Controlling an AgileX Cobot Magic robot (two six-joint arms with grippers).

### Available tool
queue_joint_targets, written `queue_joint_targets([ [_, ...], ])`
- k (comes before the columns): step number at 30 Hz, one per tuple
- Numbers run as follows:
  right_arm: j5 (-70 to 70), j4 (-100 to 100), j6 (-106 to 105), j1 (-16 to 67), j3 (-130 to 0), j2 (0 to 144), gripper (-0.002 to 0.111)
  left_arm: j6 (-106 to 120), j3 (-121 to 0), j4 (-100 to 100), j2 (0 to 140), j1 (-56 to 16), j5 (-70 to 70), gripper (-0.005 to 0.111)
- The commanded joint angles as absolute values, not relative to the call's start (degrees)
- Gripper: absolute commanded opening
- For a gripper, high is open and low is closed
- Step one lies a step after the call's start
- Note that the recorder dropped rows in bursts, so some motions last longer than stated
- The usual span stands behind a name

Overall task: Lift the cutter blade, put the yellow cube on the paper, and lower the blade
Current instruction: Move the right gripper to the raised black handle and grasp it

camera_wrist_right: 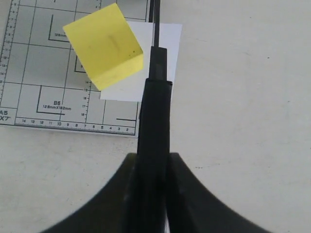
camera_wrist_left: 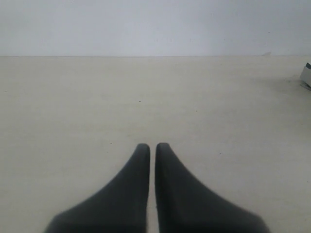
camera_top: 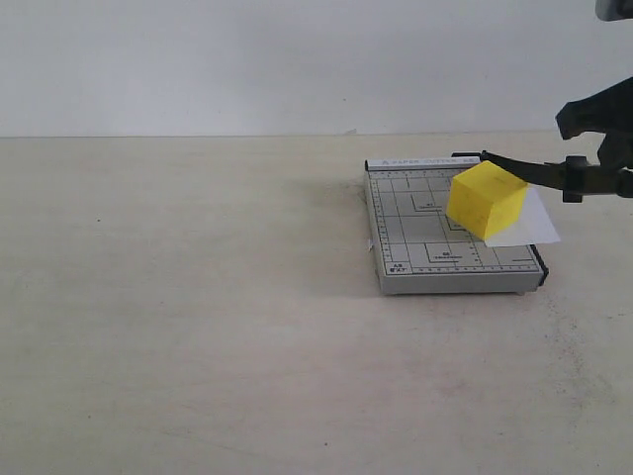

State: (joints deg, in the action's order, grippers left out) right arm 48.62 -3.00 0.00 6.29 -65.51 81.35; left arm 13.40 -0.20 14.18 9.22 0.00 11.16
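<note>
The right gripper (camera_wrist_right: 153, 160) has its jaws clenched around the thick handle end of the cutter blade (camera_top: 521, 166), holding the lever lifted at a shallow angle above the grey trimmer board (camera_top: 415, 223). That looks like the grip needed to swing it down as the last step. The yellow cube (camera_top: 485, 198) sits on the board's blade side, turned askew to the grid. It rests partly on the paper (camera_top: 536, 228) and partly on the bare board, so the placing step appears done. The paper lies across the cutting edge, with one part overhanging the board toward the gripper. This suits a cut, but leaves only the cube's weight pinning the sheet. What may stand in the way is the cube itself. In the right wrist view its nearest corner is just beside the blade's line, and I cannot tell whether it clears the path, so the lever could catch it on the way down. The left gripper (camera_wrist_left: 152, 145) has its jaws closed on nothing and hovers over open desk (camera_top: 198, 327), well apart from the board, whose corner barely shows at the edge of its view.
</note>
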Motion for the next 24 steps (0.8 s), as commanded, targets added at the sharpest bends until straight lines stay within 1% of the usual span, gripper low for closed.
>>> queue_joint_targets([
  [1,49.2,-3.5,0.0,6.4,-65.3,81.3,0.019,13.6,0.0,14.8,9.0,-0.1,10.4,0.005],
  [3,49.2,-3.5,0.0,6.4,-65.3,81.3,0.020,13.6,0.0,14.8,9.0,-0.1,10.4,0.005],
  [4,49.3,-3.5,0.0,6.4,-65.3,81.3,0.029,13.6,0.0,14.8,9.0,-0.1,10.4,0.005],
  [6,49.3,-3.5,0.7,6.4,-65.3,81.3,0.042,13.6,0.0,14.8,9.0,-0.1,10.4,0.005],
  [7,49.1,-3.5,1.0,6.4,-65.3,81.3,0.053,13.6,0.0,14.8,9.0,-0.1,10.4,0.005],
  [8,49.0,-3.5,1.1,6.4,-65.3,81.3,0.056,13.6,0.0,14.8,9.0,-0.1,10.4,0.005],
  [9,48.9,-3.5,1.3,6.4,-65.3,81.3,0.056,13.6,0.0,14.8,9.0,-0.1,10.4,0.005],
  [11,48.7,-3.5,2.0,6.4,-65.3,81.3,0.053,13.6,0.0,14.8,9.0,-0.1,10.4,0.005],
  [13,48.9,-3.5,2.2,6.4,-65.3,81.3,0.041,13.6,0.0,14.8,9.0,-0.1,10.4,0.005],
  [14,49.5,-3.5,2.2,6.4,-65.3,81.3,0.032,13.6,0.0,14.8,9.0,-0.1,10.4,0.005],
  [15,49.7,-3.5,2.2,6.4,-65.1,81.4,0.028,13.6,0.0,14.8,9.0,-0.1,10.4,0.005],
  [17,48.9,-3.5,2.2,6.4,-64.4,81.4,0.025,13.6,0.0,14.8,9.0,-0.1,10.4,0.005],
  [19,48.4,-3.5,2.2,6.4,-63.2,81.5,0.028,13.6,0.0,14.8,9.0,-0.1,10.4,0.005],
  [20,48.3,-3.5,2.2,6.4,-62.8,81.8,0.031,13.6,0.0,14.8,9.0,-0.1,10.4,0.005],
  [24,47.8,-3.5,2.3,6.4,-61.6,82.8,0.049,13.6,0.0,14.8,9.0,-0.1,10.4,0.005],
])
